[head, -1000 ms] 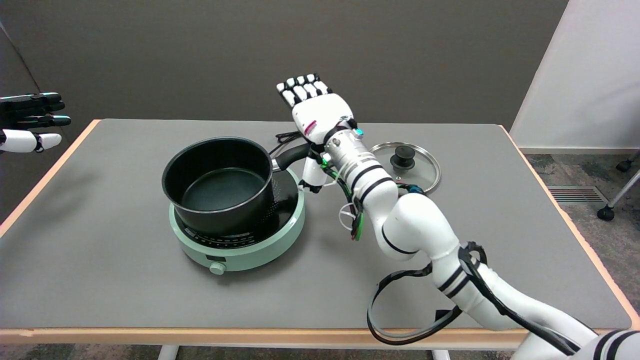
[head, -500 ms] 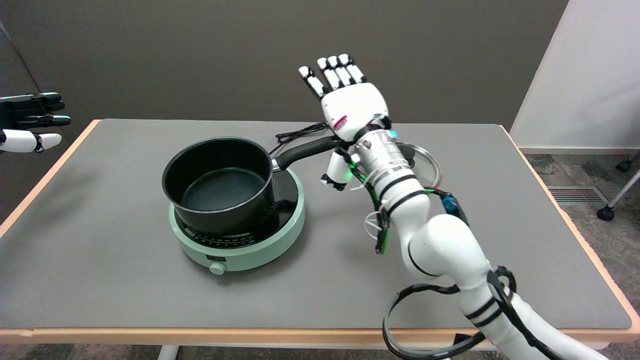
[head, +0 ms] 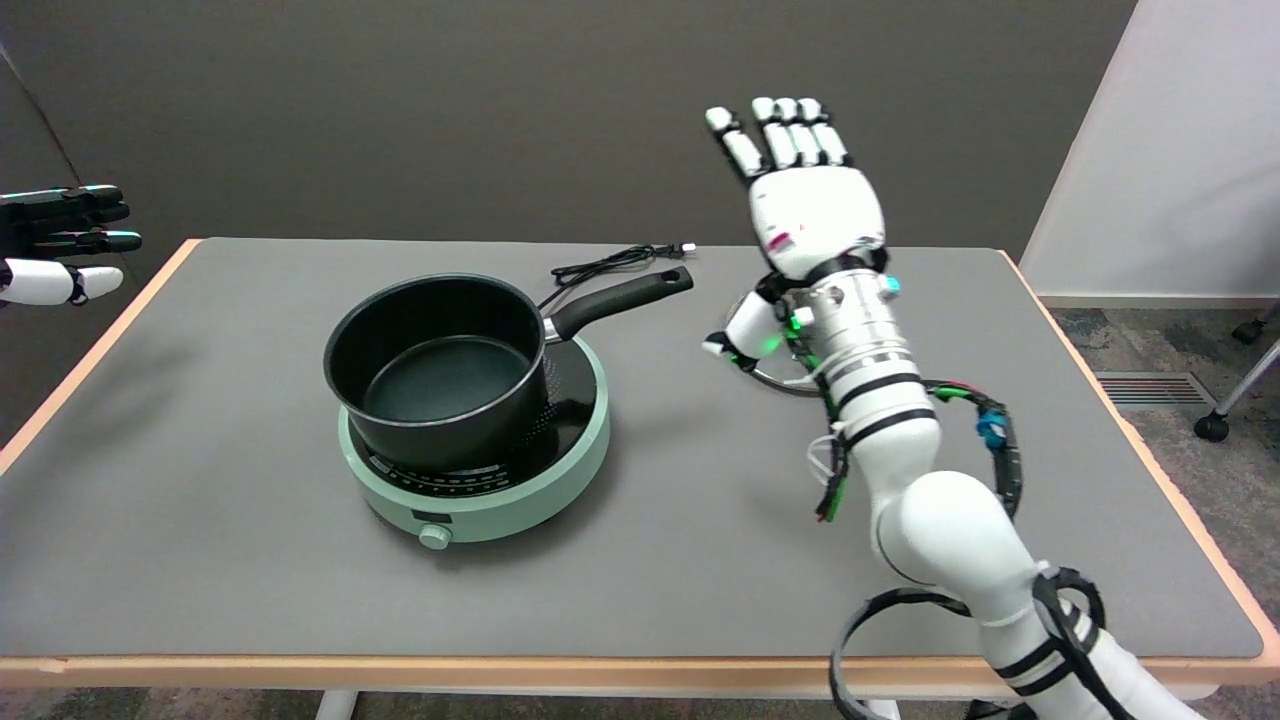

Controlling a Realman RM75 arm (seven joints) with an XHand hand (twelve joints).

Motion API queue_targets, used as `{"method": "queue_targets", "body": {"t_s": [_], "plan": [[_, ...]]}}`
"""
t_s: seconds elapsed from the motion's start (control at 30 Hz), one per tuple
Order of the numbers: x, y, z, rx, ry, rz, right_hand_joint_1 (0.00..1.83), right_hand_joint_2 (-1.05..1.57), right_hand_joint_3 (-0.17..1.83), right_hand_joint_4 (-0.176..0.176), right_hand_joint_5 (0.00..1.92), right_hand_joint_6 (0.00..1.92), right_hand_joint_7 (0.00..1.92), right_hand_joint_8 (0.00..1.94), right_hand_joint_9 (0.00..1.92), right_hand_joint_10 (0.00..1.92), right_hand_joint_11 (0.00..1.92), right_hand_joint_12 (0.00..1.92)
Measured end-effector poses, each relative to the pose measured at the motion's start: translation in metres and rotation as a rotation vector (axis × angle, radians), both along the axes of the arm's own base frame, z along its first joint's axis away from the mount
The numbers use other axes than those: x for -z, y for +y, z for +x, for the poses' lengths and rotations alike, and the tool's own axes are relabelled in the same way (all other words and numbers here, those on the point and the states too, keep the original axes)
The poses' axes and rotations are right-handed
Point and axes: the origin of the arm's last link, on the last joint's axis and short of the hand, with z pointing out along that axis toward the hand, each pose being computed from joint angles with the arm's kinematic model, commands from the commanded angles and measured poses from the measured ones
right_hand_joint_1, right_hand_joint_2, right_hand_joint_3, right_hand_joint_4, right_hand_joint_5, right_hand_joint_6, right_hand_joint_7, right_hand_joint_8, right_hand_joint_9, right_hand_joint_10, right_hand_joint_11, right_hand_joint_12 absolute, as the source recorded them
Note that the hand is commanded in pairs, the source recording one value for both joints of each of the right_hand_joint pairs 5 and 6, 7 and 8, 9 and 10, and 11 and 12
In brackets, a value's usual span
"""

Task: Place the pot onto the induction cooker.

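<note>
Black and round, the pot (head: 440,365) sits on the green induction cooker (head: 478,470), a bit toward its left side. The right hand (head: 805,190) is up in the air, fingers spread, holding nothing. It should pull away slowly and not bump the pot's handle (head: 620,300).

- One pot (head: 440,368), black with a single long handle, sitting on the induction cooker.
- One induction cooker (head: 478,480), pale green, carrying one round knob on its front edge.
- One black power cord (head: 610,263), lying just behind the induction cooker.
- One glass lid (head: 770,374), to the right of the induction cooker, mostly hidden behind my wrist.
- One tabletop (head: 200,540) under it all.
- One hand of mine at work, my right hand (head: 815,205), raised well to the right of the induction cooker.
</note>
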Motion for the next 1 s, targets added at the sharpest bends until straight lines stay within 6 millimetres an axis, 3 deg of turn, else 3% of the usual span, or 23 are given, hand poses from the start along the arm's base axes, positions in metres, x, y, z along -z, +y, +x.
{"method": "queue_targets", "body": {"t_s": [0.03,0.07,0.3,0.53,0.57,0.6,0.73,0.77,0.8,1.0], "plan": [[-0.004,0.001,0.000,-0.008,-0.021,-0.004,1.01,-0.35,1.06,0.123,0.06,0.06,0.06,0.06,0.06,0.06,0.06,0.06],[-0.010,0.003,0.000,-0.019,-0.049,-0.009,1.02,-0.33,1.02,0.021,0.06,0.06,0.06,0.06,0.06,0.06,0.06,0.06],[-0.046,0.010,-0.001,-0.098,-0.252,-0.024,1.02,-0.20,0.88,0.000,0.05,0.05,0.05,0.05,0.05,0.05,0.05,0.05],[-0.080,0.015,-0.004,-0.178,-0.465,-0.012,1.02,-0.13,0.91,-0.018,0.08,0.08,0.08,0.08,0.08,0.08,0.08,0.08],[-0.085,0.016,-0.004,-0.191,-0.500,-0.008,1.01,-0.12,0.91,-0.062,0.09,0.09,0.09,0.09,0.09,0.09,0.09,0.09],[-0.091,0.016,-0.005,-0.201,-0.535,-0.002,1.01,-0.11,0.92,-0.176,0.09,0.09,0.09,0.09,0.09,0.09,0.09,0.09],[-0.108,0.017,-0.009,-0.230,-0.660,0.026,0.99,-0.07,0.94,-0.176,0.12,0.12,0.12,0.12,0.12,0.12,0.12,0.12],[-0.112,0.017,-0.010,-0.235,-0.692,0.035,0.99,-0.07,0.94,-0.058,0.13,0.13,0.13,0.13,0.13,0.13,0.13,0.13],[-0.116,0.018,-0.011,-0.239,-0.717,0.042,0.98,-0.07,0.94,-0.018,0.13,0.13,0.13,0.13,0.13,0.13,0.13,0.13],[-0.139,0.018,-0.017,-0.256,-0.885,0.091,0.97,-0.06,0.96,-0.010,0.16,0.16,0.16,0.16,0.16,0.16,0.16,0.16]]}}
